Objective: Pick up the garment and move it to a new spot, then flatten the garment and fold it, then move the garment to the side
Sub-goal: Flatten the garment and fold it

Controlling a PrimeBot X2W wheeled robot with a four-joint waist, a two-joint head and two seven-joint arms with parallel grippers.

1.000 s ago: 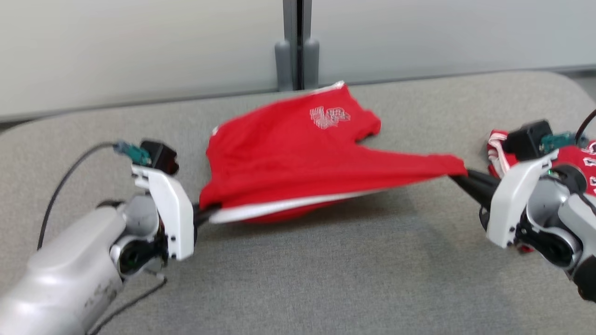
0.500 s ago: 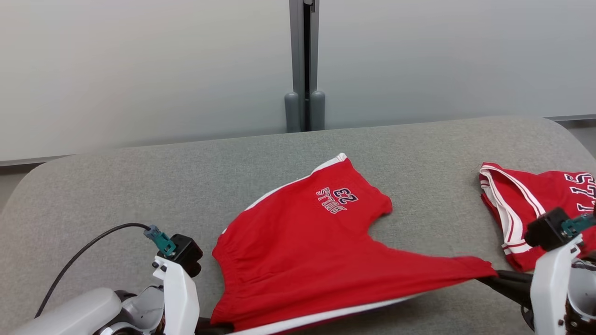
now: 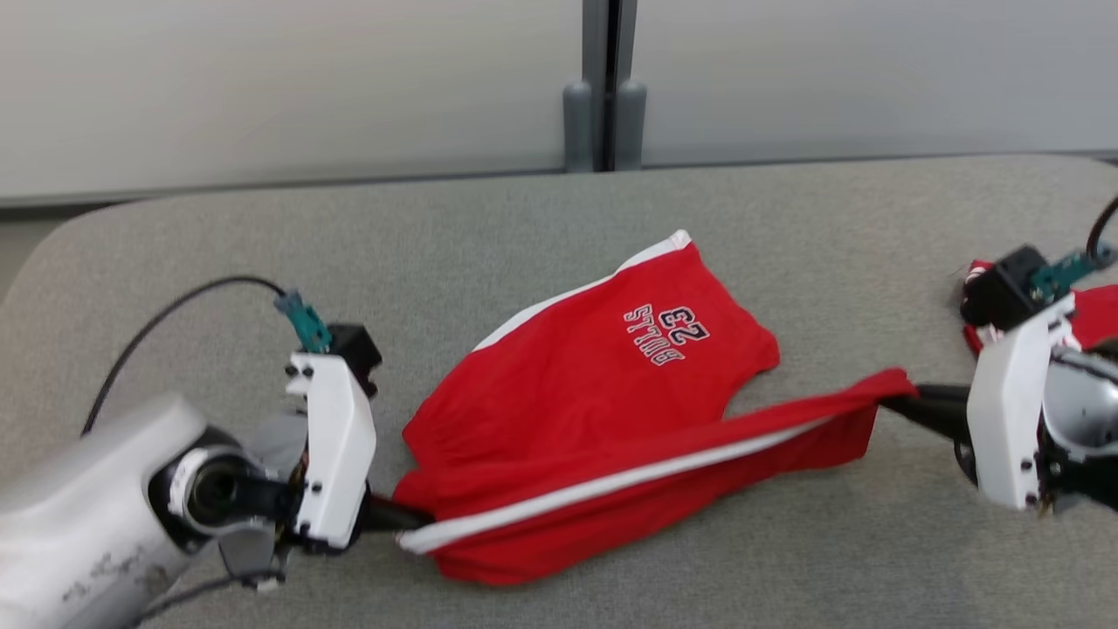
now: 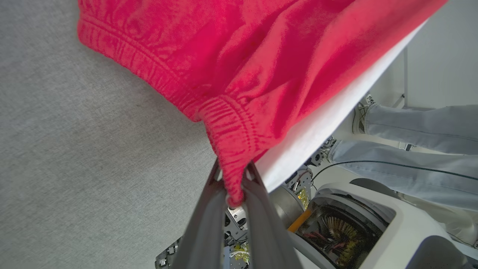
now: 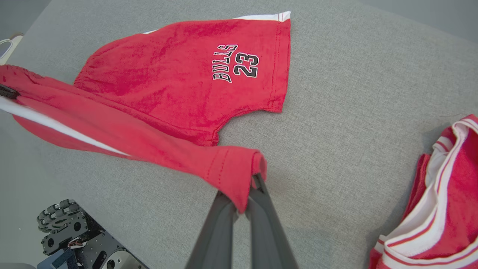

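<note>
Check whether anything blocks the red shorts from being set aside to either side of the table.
The left end effector grips the shorts at the waistband, the right end effector a leg hem. On the robot's right a second red garment lies on the table, taking that side. Nothing visible blocks the left side.

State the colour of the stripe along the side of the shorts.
White. The stripe runs along the red shorts; the head view shows it best.
</note>
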